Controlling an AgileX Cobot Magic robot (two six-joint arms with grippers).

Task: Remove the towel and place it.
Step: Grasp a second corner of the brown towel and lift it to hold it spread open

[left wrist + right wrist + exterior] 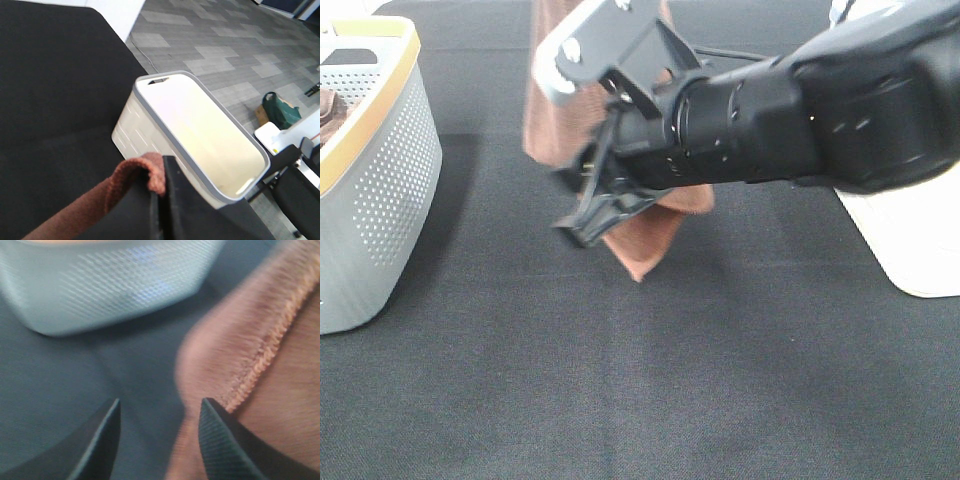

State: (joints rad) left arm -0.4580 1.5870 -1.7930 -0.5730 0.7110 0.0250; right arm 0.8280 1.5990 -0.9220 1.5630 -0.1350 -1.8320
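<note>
The reddish-brown towel [552, 120] hangs down over the middle of the black table, its lowest corner [642, 255] just above the cloth. In the left wrist view a fold of the towel [132, 177] is pinched in my left gripper [159, 197], which is shut on it; this gripper lies above the top of the exterior view. My right gripper [585, 222] reaches across from the right to the towel's lower part. Its fingers [100, 440] stand open in the right wrist view, and the towel's stitched edge [250, 365] lies against the inner side of one finger, partly in the gap.
A grey perforated basket [380, 190] with a yellow rim stands at the left edge of the table, with something brown inside. A white bin [920, 240] stands at the right and looks empty from the left wrist [200, 135]. Beyond the bin's side of the table is grey floor.
</note>
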